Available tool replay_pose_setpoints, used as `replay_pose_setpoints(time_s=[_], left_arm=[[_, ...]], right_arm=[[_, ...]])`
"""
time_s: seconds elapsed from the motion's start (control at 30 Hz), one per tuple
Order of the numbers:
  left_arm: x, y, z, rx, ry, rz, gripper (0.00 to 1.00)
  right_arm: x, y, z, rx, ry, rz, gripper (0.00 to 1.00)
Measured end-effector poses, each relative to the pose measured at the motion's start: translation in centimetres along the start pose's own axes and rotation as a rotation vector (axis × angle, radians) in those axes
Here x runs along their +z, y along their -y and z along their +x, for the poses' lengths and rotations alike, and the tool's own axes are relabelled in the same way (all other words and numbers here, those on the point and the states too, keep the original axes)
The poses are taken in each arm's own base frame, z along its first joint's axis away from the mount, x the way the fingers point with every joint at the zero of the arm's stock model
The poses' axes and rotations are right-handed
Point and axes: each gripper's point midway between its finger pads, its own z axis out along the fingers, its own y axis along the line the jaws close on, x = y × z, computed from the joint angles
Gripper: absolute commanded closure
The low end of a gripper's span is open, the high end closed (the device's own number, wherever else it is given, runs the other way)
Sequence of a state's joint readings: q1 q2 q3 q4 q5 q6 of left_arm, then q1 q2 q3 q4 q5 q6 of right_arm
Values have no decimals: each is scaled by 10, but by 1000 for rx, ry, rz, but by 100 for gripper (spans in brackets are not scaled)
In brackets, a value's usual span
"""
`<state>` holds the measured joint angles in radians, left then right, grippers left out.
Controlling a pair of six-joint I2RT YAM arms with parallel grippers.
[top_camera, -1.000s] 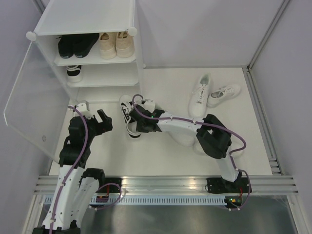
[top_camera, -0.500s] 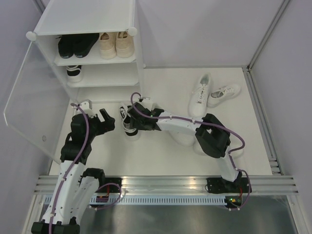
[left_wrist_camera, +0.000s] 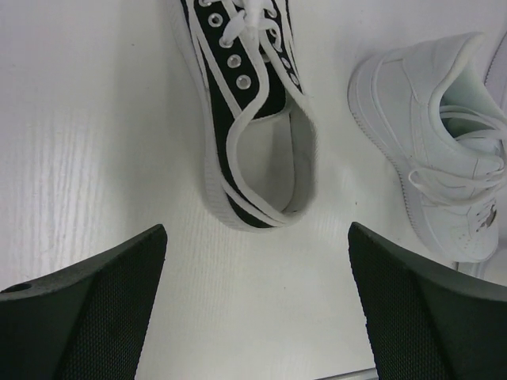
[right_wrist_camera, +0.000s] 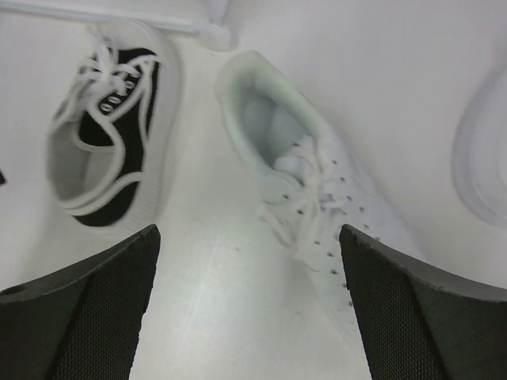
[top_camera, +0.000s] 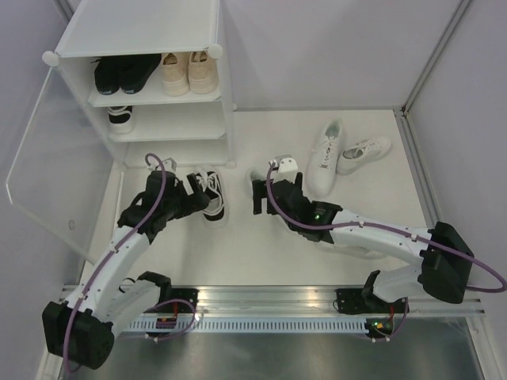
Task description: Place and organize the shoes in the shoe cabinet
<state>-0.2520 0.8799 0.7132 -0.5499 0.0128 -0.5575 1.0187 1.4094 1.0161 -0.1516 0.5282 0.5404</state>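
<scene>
Right tool [top_camera: 266, 187] dropped the black-and-white sneaker [top_camera: 212, 198] and backed off; it and the left tool [top_camera: 192, 190] both gape wide, empty. Sneaker's on the tabletop [top_camera: 238, 255] just before the shoe cabinet [top_camera: 135, 32].

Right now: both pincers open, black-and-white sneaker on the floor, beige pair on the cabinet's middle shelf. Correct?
No. The beige pair sits on the top shelf of the cabinet, beside the black pair; the top view shows it. The rest holds.
</scene>
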Motion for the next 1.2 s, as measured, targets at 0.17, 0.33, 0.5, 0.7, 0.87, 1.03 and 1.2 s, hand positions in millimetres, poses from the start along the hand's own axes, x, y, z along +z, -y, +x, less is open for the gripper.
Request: replay_pose_setpoints(time_s=[0.17, 0.33, 0.5, 0.7, 0.87, 1.03, 1.2], left_arm=[[19, 10, 10, -10, -64, -64, 16], [38, 2, 12, -40, -78, -169, 28], [50, -7, 15, -59, -90, -241, 35], [63, -7, 34, -53, -148, -281, 39], [74, -11, 52, -54, -200, -322, 47], [76, -10, 54, -72, -200, -330, 82], [72, -18, 54, -63, -194, -373, 98]], right_arm=[[-3, 50, 36, -86, 26, 98, 2], [2, 70, 48, -126, 45, 137, 2], [5, 70, 37, -108, 90, 137, 2], [6, 72, 33, -102, 104, 147, 2], [12, 75, 44, -124, 76, 161, 2], [15, 77, 53, -147, 47, 175, 2], [16, 75, 49, -146, 49, 175, 2]])
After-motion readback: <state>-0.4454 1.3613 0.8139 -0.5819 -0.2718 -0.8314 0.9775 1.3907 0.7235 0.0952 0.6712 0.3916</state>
